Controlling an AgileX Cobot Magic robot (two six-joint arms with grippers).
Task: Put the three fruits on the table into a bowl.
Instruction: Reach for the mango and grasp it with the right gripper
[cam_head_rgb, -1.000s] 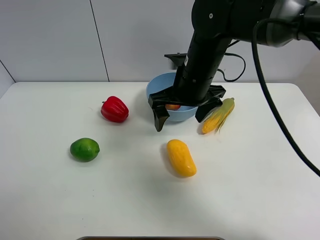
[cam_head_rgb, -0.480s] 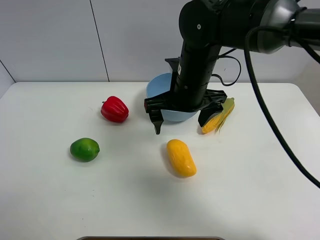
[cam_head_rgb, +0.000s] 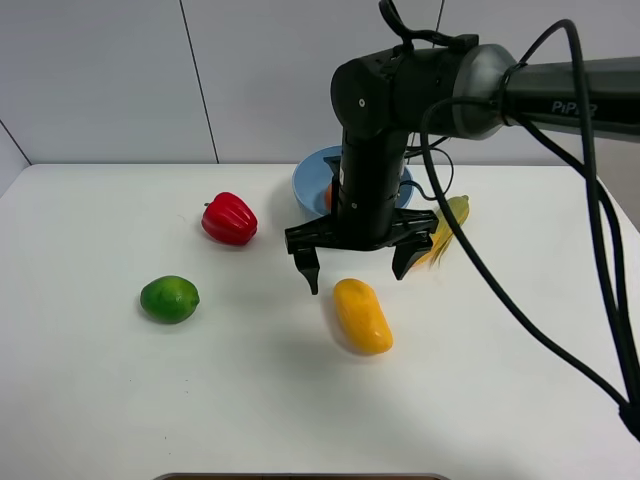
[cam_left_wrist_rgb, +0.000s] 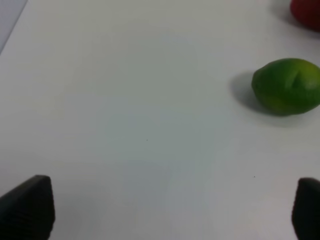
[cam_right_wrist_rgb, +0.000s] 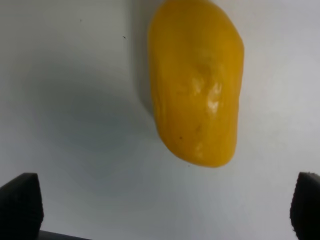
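The yellow-orange mango (cam_head_rgb: 362, 315) (cam_right_wrist_rgb: 197, 80) lies on the white table (cam_head_rgb: 100, 400) in front of the light-blue bowl (cam_head_rgb: 308, 180). My right gripper (cam_head_rgb: 356, 270) (cam_right_wrist_rgb: 162, 207) hangs open just above the mango's far end, with nothing between its fingers. A red-orange fruit (cam_head_rgb: 330, 195) peeks out of the bowl behind the arm. The green lime (cam_head_rgb: 169, 298) (cam_left_wrist_rgb: 287, 86) rests at the left. In the left wrist view my left gripper (cam_left_wrist_rgb: 167, 210) is open and empty over bare table, short of the lime; it does not show in the high view.
A red bell pepper (cam_head_rgb: 229, 218) (cam_left_wrist_rgb: 306, 10) sits left of the bowl. A corn cob (cam_head_rgb: 447, 225) with green husk lies right of the bowl, partly behind the right arm. Bare tabletop spreads around the lime and mango.
My right arm has swung from over the bowl toward the front, bringing its open gripper above the mango. The fruits on the table have not moved.
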